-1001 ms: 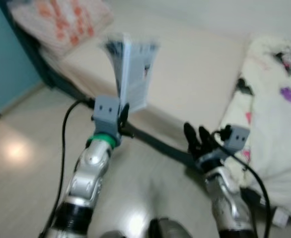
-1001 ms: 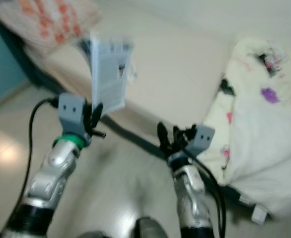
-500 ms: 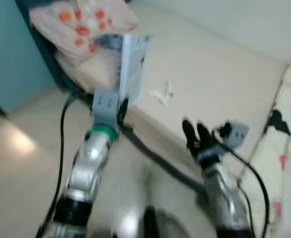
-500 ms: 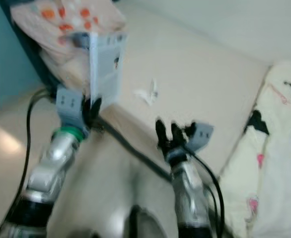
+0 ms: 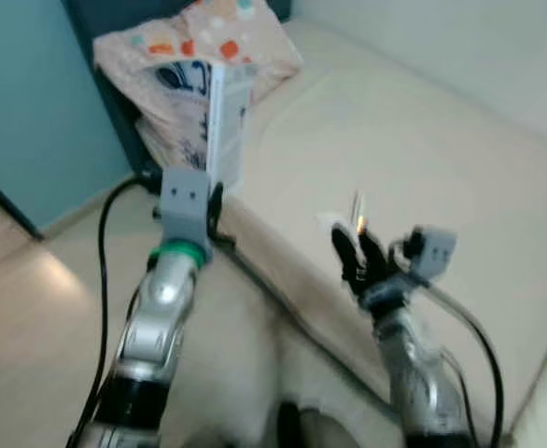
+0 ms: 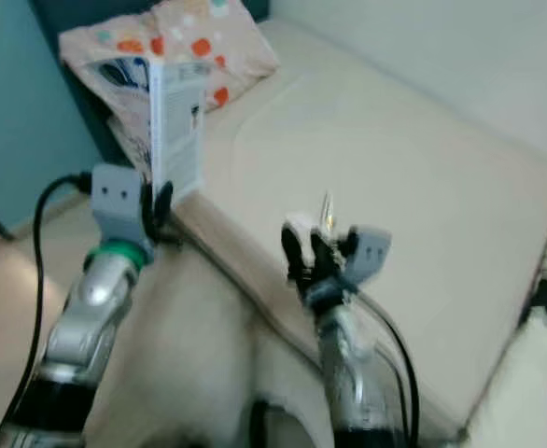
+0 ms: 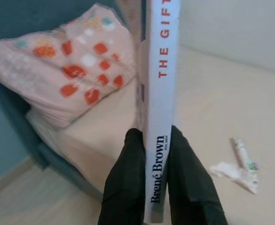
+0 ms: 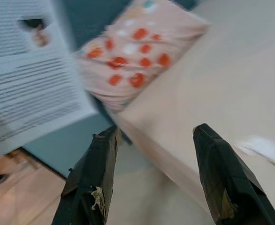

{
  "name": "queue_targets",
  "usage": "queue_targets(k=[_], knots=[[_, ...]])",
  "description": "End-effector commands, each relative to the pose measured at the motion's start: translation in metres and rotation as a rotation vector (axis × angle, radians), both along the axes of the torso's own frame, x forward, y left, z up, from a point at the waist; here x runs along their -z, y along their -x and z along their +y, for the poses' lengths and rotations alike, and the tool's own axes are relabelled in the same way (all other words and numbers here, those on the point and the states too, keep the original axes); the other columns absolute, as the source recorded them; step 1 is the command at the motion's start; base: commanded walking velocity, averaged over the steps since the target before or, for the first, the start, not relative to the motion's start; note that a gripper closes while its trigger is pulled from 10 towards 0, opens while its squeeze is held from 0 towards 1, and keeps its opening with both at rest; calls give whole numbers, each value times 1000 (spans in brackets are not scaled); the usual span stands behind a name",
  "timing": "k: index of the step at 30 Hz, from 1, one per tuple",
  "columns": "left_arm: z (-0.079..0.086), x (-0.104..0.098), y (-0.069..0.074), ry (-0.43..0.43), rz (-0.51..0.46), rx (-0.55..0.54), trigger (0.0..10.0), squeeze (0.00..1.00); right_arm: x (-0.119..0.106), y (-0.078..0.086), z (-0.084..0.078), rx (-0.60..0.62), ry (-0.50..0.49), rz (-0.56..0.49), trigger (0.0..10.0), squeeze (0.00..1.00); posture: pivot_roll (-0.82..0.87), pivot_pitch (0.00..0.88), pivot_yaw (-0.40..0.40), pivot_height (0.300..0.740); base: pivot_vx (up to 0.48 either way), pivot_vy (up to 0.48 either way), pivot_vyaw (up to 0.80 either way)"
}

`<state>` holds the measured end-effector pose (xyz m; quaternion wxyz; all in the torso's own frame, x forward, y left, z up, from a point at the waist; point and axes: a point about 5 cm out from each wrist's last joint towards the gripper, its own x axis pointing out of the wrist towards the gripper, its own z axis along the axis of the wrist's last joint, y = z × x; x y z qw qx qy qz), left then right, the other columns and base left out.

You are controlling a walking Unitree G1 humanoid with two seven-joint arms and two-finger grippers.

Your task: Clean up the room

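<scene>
My left gripper's (image 7: 156,180) fingers (image 7: 126,187) are pinching the spine of a white book (image 7: 159,93), holding it upright at upper left of the head view, just in front of the spotted pillow (image 5: 213,37), while my right gripper (image 8: 156,178) is hanging spread wide and empty at centre frame, over the near edge of the cream bed (image 5: 423,159). I am judging that keeping the squeeze firm and the book vertical matters most while carrying it, and a crumpled wrapper (image 7: 238,169) is lying on the mattress, waiting to be cleared.
</scene>
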<state>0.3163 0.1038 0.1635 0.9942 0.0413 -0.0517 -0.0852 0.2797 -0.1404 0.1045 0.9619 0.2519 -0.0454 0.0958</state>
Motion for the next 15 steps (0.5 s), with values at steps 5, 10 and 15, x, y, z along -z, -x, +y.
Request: queue_targets(k=[5,10,15], knots=[[9,-1,0,-9,-10,-38,10000,0,4,2,7,-24,7,19,10000,0,7,55,-18,740,480,0,769],[8,0,0,-10,-9,-41,10000,0,4,1,7,-16,-4,25,10000,0,7,55,-18,740,480,0,438],[8,1,0,-12,-7,-38,10000,0,4,1,5,-2,-4,27,10000,0,7,55,-18,740,480,0,0]])
